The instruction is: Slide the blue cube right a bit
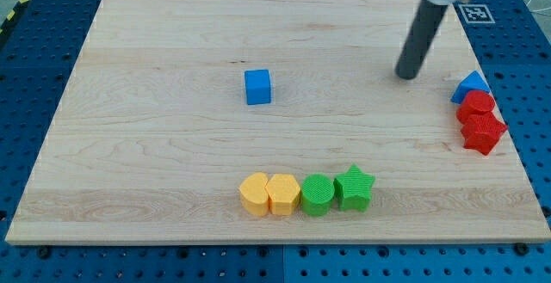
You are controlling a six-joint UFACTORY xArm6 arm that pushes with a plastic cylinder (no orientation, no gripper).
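Near the wooden board's [155,180] centre sat the small blue plastic cube [257,87], well apart to the view's left of my tip [406,76], bare dark rod end touching no block.

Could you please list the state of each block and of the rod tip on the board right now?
blue cube: alone, upper middle, untouched.
my tip: on the board, far to the cube's right, touching nothing.
blue triangular block: right edge, against the red blocks.
two red blocks: clustered at right edge.
two yellow blocks: side by side, bottom row.
green cylinder: beside green star.
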